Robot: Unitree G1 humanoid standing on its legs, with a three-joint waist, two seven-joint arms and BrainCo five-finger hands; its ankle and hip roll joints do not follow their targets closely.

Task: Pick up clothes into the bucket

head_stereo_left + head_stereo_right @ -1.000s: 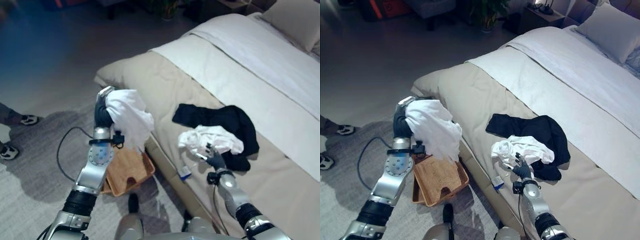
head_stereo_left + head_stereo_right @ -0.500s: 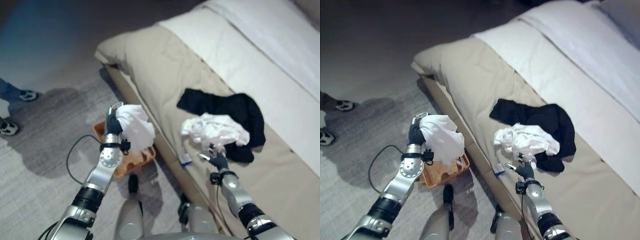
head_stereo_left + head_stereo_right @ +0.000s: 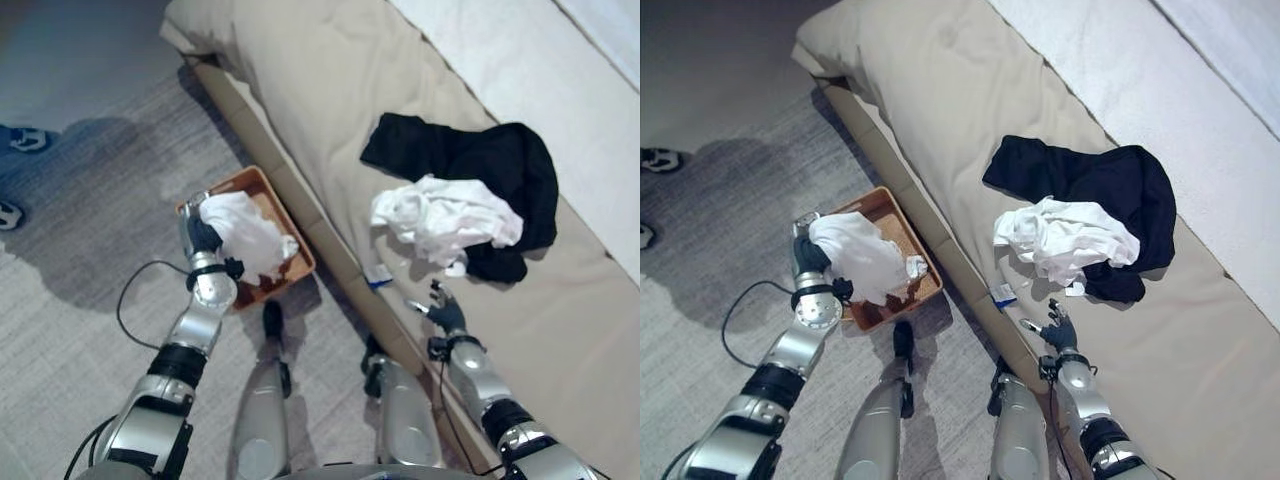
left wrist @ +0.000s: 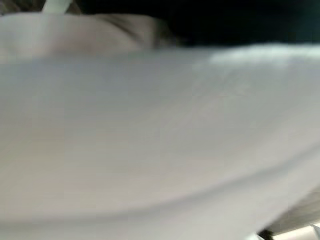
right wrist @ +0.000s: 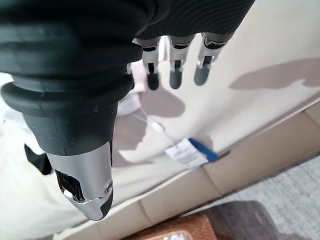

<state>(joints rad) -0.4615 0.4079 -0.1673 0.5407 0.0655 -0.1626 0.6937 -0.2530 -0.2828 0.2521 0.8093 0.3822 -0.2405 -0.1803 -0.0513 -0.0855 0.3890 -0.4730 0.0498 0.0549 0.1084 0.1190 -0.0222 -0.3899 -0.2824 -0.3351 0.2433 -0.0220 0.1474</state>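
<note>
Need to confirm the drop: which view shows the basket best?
Right eye view: the basket on the floor beside the bed, white garment draped over it. Left eye view shows the same. Right wrist view catches just an edge.

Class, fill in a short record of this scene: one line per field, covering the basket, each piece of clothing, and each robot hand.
Basket: brown woven basket on the grey carpet beside the bed
White garment: held by the left hand, hanging into the basket
Clothes on bed: black garment with a crumpled white garment on top
Right hand: right hand open over the bed edge, holding nothing
Tag: small blue-and-white tag at the bed edge
</note>
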